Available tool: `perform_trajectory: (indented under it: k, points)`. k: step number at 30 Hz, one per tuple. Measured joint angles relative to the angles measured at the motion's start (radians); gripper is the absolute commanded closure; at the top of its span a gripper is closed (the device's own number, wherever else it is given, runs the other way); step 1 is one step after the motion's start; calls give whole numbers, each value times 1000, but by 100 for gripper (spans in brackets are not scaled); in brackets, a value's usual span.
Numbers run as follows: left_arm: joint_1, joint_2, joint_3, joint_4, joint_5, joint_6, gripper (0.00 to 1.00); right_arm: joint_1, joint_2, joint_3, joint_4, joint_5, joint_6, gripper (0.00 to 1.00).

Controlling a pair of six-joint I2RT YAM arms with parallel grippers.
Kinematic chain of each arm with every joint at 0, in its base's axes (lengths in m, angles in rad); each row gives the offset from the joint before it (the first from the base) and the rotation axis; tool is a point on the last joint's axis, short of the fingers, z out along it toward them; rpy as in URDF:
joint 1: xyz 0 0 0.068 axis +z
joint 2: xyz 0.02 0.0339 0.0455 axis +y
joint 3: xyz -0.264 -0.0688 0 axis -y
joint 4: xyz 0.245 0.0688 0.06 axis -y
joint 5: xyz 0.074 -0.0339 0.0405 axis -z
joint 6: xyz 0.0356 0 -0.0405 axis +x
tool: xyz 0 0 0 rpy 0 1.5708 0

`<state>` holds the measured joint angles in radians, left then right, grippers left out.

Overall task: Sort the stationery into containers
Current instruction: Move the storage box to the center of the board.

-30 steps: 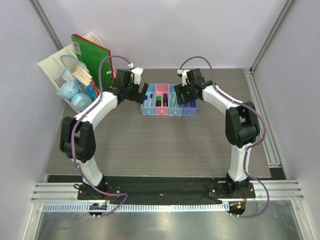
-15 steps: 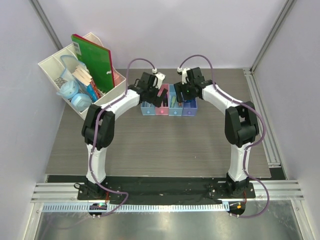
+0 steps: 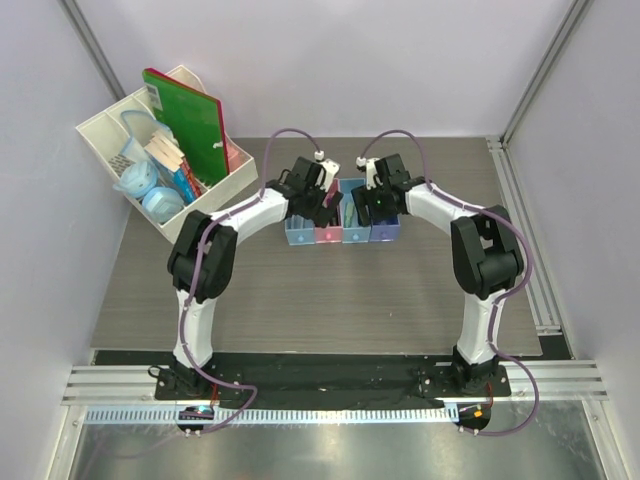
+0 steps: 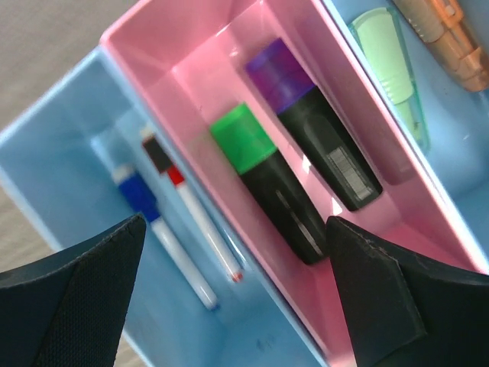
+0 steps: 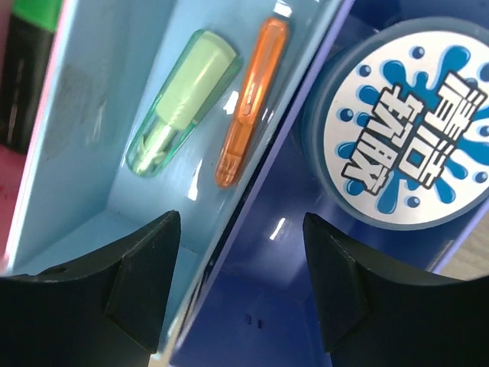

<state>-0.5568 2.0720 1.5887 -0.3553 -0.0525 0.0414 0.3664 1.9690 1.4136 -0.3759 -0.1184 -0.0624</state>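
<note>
Containers [image 3: 355,236]: a joined row of four narrow bins on the surface [image 3: 300,290], toward 12 o'clock from its middle. From above, both pincers cover their far halves and the contents cannot be made out.
Left blue bin [image 4: 92,145]: holds a blue-white pen [image 4: 164,229] and a red-white pen [image 4: 195,218], side by side along the bin. Its near end is cut off by the frame.
Pink bin [image 4: 199,84]: holds a green-capped marker [image 4: 267,191] and a purple-capped marker [image 4: 313,130], both black-bodied and lying parallel. Glare blurs the label print.
Second blue bin [image 5: 92,99]: holds a pale green marker [image 5: 179,107] and an orange marker [image 5: 248,99], slightly apart. The orange one's far tip is visible beside a bright reflection.
Purple bin [image 5: 252,298]: holds a round disc [image 5: 409,138] with a blue splash label. The disc's right rim runs off the frame but the lettering can be read.
Left pincer [image 4: 233,229]: released, jaws spread wide with nothing between them, above the wall shared by the left blue and pink bins. Only the dark fingertips show, at the lower corners.
Right pincer [image 5: 241,222]: released, nothing gripped, above the wall between the second blue and purple bins.
White organiser [image 3: 100,135]: at 10 o'clock from the row, well apart. A green notebook [image 3: 195,125] stands in it, and its smaller contents are too small to tell.
</note>
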Motion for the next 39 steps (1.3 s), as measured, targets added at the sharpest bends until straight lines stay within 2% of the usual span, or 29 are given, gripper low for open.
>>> perform_trajectory:
  k: [12,22,39]
  points:
    - [-55,-98,-173,-5,1,-28,0,23,-89,-139,-7,-14,2,31]
    - [-55,-102,-177,-10,-26,26,0,64,-250,-256,-2,-14,36,31]
    - [-55,-102,-149,-27,-60,107,0,132,-307,-323,-14,-16,51,31]
